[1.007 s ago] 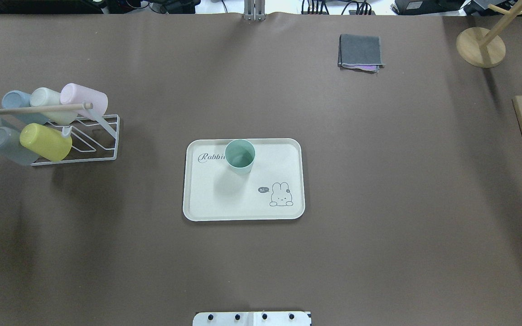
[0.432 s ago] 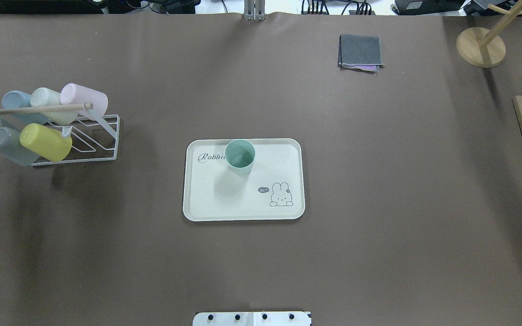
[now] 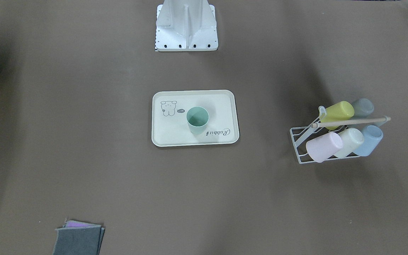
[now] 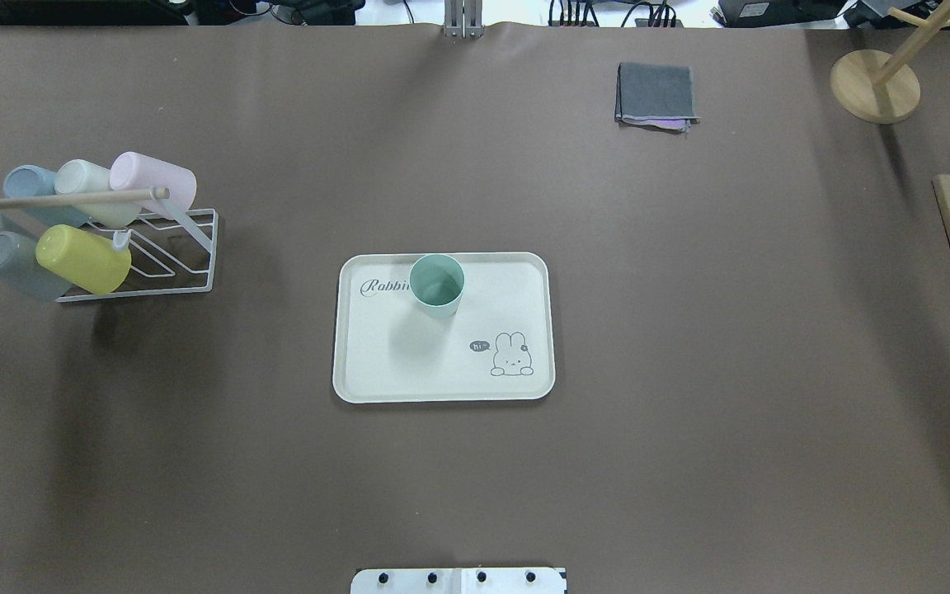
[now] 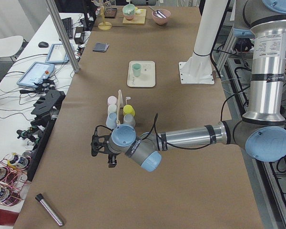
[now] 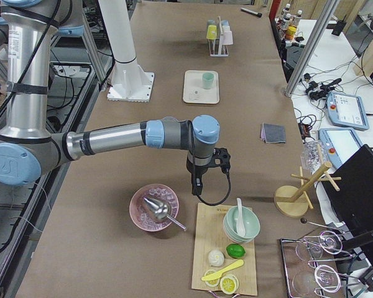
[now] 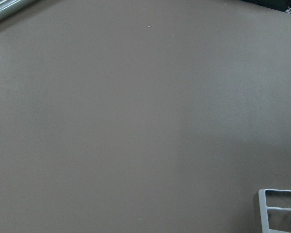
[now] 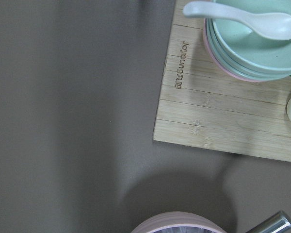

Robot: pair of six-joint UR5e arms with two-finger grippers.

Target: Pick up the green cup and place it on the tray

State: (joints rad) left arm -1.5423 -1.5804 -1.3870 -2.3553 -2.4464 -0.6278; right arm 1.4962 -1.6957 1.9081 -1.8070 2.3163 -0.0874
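Front-facing view: the green cup (image 3: pixel 197 119), a smooth pale-mint tapered plastic tumbler, stands upright on the tray (image 3: pixel 221 102), a flat cream rectangle with a raised rim, near its long edge away from the robot. Placement judged complete.

Overhead view: no arm over the tray.

Left side view: left hand (image 5: pixel 101 147) well apart from the tray; opening cannot be told.

Right side view: right hand (image 6: pixel 198 185) likewise.

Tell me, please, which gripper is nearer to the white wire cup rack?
Left. The left gripper hovers close beside the cup rack, on its outer side. The right gripper is far off on the robot's right, by the bamboo board.
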